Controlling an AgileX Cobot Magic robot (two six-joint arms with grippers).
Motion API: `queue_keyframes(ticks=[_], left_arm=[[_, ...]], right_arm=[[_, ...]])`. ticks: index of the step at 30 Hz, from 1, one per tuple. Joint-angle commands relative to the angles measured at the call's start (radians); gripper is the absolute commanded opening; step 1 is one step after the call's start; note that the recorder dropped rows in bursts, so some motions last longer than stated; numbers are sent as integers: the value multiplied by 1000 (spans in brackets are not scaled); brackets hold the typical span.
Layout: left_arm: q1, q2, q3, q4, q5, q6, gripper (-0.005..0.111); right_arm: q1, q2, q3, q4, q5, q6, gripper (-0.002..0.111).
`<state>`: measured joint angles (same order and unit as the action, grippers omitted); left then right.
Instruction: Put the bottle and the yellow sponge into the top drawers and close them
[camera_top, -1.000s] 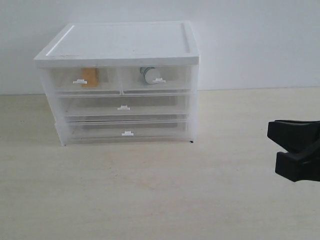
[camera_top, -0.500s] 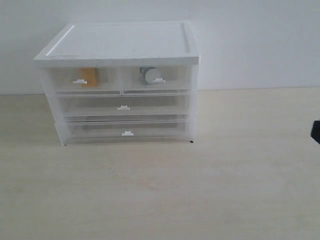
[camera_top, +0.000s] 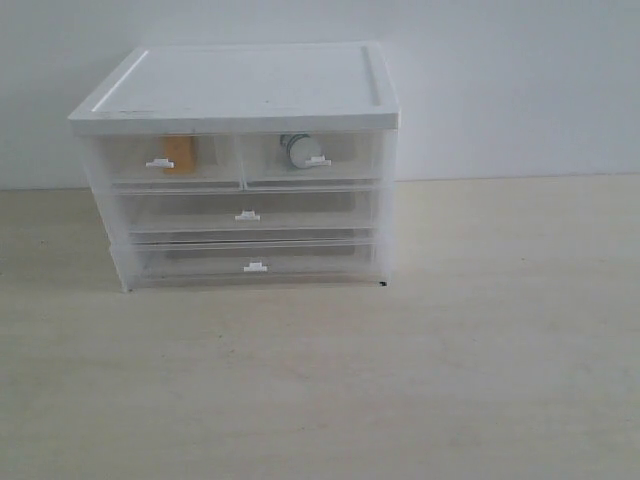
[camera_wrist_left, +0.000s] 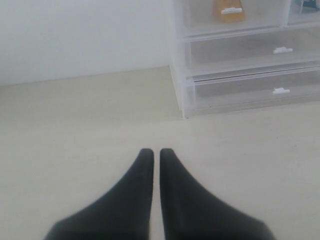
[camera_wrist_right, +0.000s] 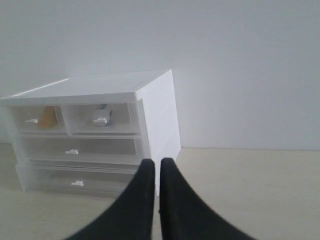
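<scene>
- The job looks done to me: the sponge (camera_top: 180, 153) sits in the left of the two top drawers (camera_top: 200, 162) and the bottle (camera_top: 296, 150) in the right one. Both fronts look flush with the cabinet (camera_top: 250, 90).
- Left gripper (camera_wrist_left: 156, 151): jaws together, nothing in them, well above the table (camera_top: 420, 380) and well clear of the cabinet's corner.
- Right gripper (camera_wrist_right: 157, 162): jaws together and empty too, off to the cabinet's side and facing it.
- What could go wrong: the cabinet looks light, so a careless swing of either arm could shove it or jolt a drawer out.
- A drawer may sit a hair proud. Through cloudy plastic I can't rule that out, and it would leave the closing unfinished.
- The bottle seems to lie on its side, cap toward the front. Being round, it could roll if the cabinet is knocked.
- Materials: the drawers are thin, frosted, translucent plastic with small white tab handles (camera_top: 160, 163), and the top is a solid white slab with a raised rim.
- The sponge shows as a soft mustard block, and the bottle as white with a teal band.
- The table is pale, matt, faintly grained.
</scene>
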<state>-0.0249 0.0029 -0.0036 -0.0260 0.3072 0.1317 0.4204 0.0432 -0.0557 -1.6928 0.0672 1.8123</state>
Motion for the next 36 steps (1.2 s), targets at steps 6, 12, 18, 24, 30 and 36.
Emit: queue_keyframes(ticks=[6,12,18,24,30,36], left_arm=[[2,-3,4,-12,-13,-5,4],[2,-3,4,-12,-13,-5,4],[2,-3,4,-12,-13,-5,4],[2,-3,4,-12,-13,-5,4],[2,-3,4,-12,-13,-5,4],[2,-3,4,-12,-13,-5,4]], right_arm=[[-3,-43,56,4,-58,-6,0],[-3,-43,56,7,-144,24,0],[-3,-43,56,43,-185,37,0],[-3,-43,56,74,-167,35,0],[-3,-43,56,450,-128,-249,0],[-3,-43,56,716,-126,-532,0]])
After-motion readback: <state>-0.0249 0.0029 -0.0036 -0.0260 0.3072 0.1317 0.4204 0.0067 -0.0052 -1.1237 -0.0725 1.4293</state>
